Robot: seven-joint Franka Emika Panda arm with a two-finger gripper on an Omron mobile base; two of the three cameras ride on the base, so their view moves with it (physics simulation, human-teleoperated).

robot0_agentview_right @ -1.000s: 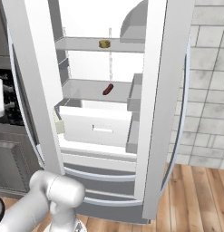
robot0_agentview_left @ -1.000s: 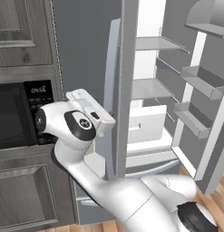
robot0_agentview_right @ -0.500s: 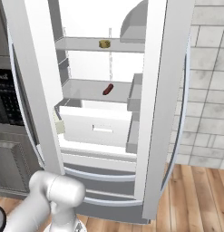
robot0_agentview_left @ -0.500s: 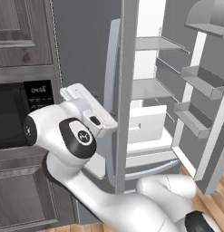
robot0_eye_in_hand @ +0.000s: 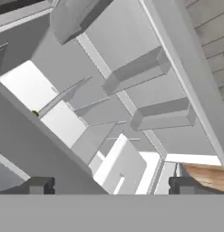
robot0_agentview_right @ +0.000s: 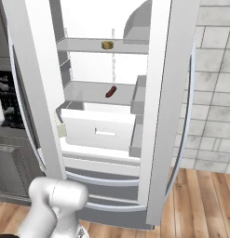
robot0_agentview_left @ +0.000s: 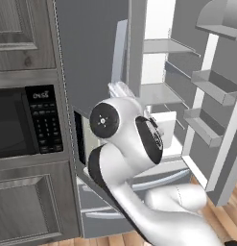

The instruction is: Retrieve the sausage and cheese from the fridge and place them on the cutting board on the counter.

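The fridge [robot0_agentview_right: 168, 107] stands with both doors open, its white shelves showing. On the middle shelf lies the dark red-brown sausage [robot0_agentview_right: 111, 91]. The yellowish cheese [robot0_agentview_right: 106, 44] sits on the shelf above it and shows as a small greenish speck [robot0_eye_in_hand: 35, 113] in the hand view. My gripper [robot0_eye_in_hand: 111, 186] is open with nothing between its fingertips [robot0_eye_in_hand: 41, 185], and it looks into the fridge from outside at a rolled angle. My arm [robot0_agentview_left: 124, 134] is raised in front of the left door's edge. The cutting board and the counter are out of view.
A black microwave [robot0_agentview_left: 24, 120] sits in grey cabinets left of the fridge. The right door [robot0_agentview_left: 211, 96] carries several shelf bins. A white drawer [robot0_agentview_right: 102, 132] lies below the sausage's shelf. Two lower fridge drawers and a wood floor [robot0_agentview_right: 205, 195] are below.
My arm has swung right, from in front of the microwave to the edge of the left fridge door. The gripper has stayed open. Sausage and cheese have not moved.
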